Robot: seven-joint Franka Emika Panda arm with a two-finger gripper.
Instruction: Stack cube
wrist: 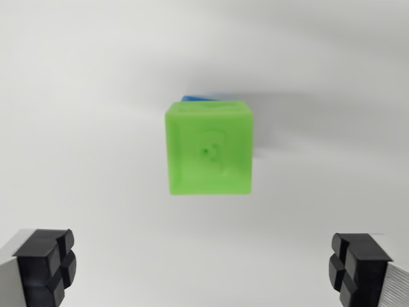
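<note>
1. We're looking straight down from the wrist view at a green cube (209,151), sitting a bit above the middle of the picture.

2. A thin sliver of blue cube (195,98) peeks out along the green one's top edge, toward the wrist view's left corner. The green cube covers nearly all of it, so it looks like green sits on blue — though we only see that sliver, so we can't say how well the two line up.

3. The green cube's facing side has a small embossed mark near its middle. It's too blurry for us to read.

4. The pincer (209,268) is spread wide apart and holds nothing. One black fingertip (46,265) sits in the bottom corner at the wrist view's left, the other in the bottom corner at the wrist view's right.

5. Both fingertips are well clear of the green cube — plain desk shows between them and it.

6. The desk (83,128) is a plain white surface, with a soft grey shadow smearing out to the wrist view's right of the cubes.
</note>
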